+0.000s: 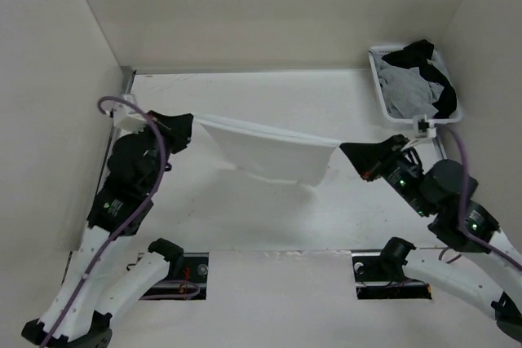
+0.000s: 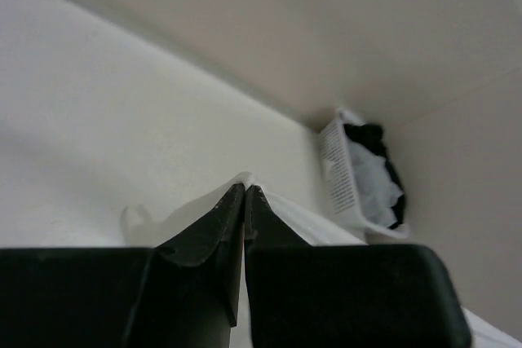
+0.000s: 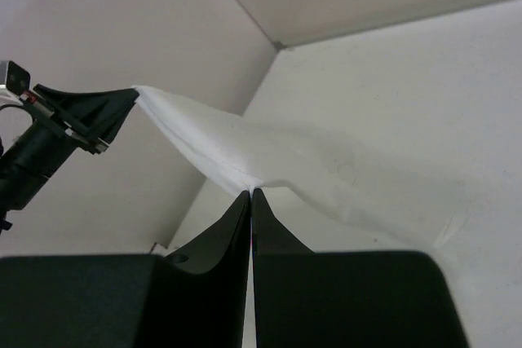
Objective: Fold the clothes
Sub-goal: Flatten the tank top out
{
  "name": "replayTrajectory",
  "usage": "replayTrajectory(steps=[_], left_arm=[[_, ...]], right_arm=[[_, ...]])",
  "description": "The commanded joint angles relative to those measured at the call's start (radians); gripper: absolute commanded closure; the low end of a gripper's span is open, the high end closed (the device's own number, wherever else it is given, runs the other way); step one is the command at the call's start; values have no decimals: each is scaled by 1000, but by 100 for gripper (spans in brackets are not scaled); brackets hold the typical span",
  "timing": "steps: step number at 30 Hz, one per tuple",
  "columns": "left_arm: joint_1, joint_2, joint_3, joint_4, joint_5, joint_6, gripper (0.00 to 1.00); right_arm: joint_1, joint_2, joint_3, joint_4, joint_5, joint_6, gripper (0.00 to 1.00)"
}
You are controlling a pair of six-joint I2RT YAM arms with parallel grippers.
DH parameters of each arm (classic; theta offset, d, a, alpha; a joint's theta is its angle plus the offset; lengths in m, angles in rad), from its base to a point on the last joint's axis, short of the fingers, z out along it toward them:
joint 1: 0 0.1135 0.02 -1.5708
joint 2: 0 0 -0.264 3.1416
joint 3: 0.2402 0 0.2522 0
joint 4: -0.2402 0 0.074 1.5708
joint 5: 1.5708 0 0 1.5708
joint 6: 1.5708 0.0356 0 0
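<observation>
- The left gripper (image 1: 192,123) is closed, pinching one end of the thin white soft top (image 1: 273,154), left of middle.
- The right gripper (image 1: 344,149) is closed, pinching the other end.
- The top hangs stretched between them.

**A:** What colour is the cloth between the two grippers?

**B:** The top (image 1: 273,152) is plain white with no print, close to the off-white desk (image 1: 245,226) under it.

**A:** And the grippers?

**B:** The left gripper (image 1: 189,122) and the right gripper (image 1: 346,149) are both matte black.

**A:** What is beyond the right gripper?

**B:** A white basket (image 1: 378,79) with a grey garment (image 1: 405,87) and a black garment (image 1: 426,56). Behind the left gripper there is a purple cable (image 1: 162,151).
</observation>
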Motion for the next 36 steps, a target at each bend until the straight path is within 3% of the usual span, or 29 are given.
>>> replayTrajectory(steps=[1,6,14,18,22,27,36], left_arm=[[-36,-23,143,-91,-52,8,100],[-59,67,195,-43,-59,16,100],[141,388,289,121,78,-25,100],[217,517,446,133,178,-64,100],[206,503,514,135,185,-50,100],[200,410,288,188,176,-62,100],[159,278,-390,377,204,-127,100]], right_arm=[[76,13,121,-170,148,-84,95],[18,149,182,-96,101,-153,95],[-366,517,321,132,-286,-112,96],[-404,614,497,119,-314,-116,96],[-406,600,602,62,-314,-138,96],[-403,528,454,74,-305,-120,96],[-371,321,-210,228,-271,8,96]])
